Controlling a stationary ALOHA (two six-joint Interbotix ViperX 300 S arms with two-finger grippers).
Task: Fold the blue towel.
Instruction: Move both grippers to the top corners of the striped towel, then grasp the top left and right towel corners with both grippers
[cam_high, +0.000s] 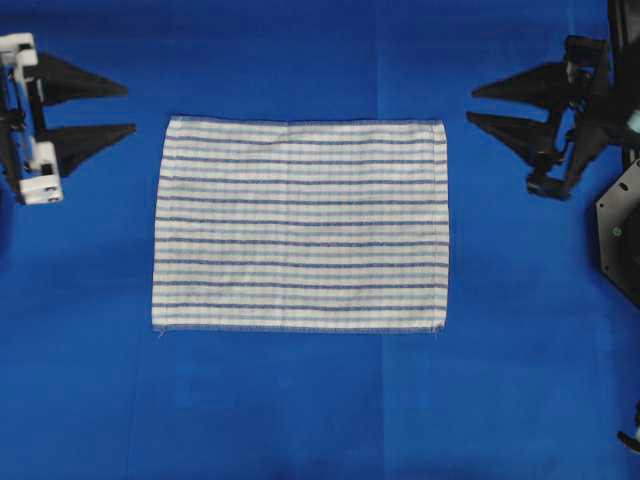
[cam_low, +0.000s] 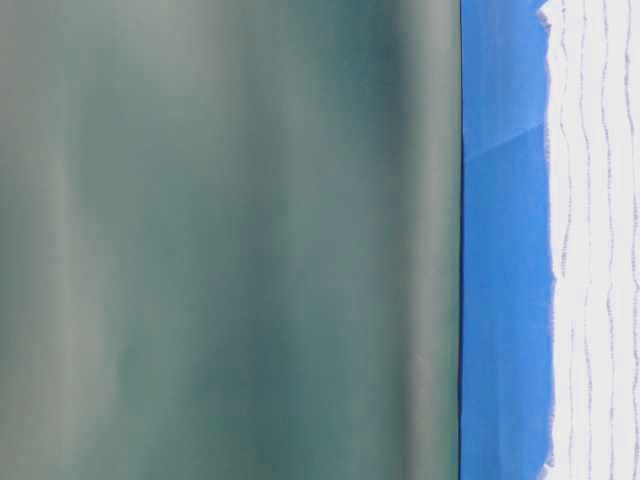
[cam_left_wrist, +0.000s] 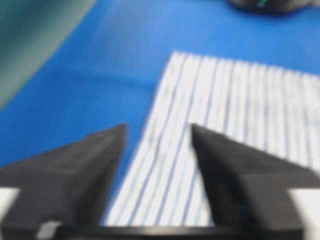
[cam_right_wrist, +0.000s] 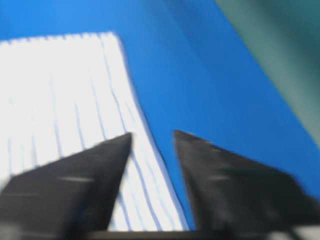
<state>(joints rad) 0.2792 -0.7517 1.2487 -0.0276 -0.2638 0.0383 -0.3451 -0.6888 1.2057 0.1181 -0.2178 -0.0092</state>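
- Altogether one blue-striped white towel (cam_high: 300, 225) lies flat and unfolded at the middle of the blue sheet (cam_high: 300, 400), with two grippers beside it.
- Only the overhead view shows the whole towel and both arms; the table-level view shows just a towel edge (cam_low: 600, 240), sheet and a blurred grey-green surface (cam_low: 230, 240).
- Left gripper (cam_high: 128, 110) and right gripper (cam_high: 472, 105) both stand with jaws apart, empty, clear of the towel's short edges.
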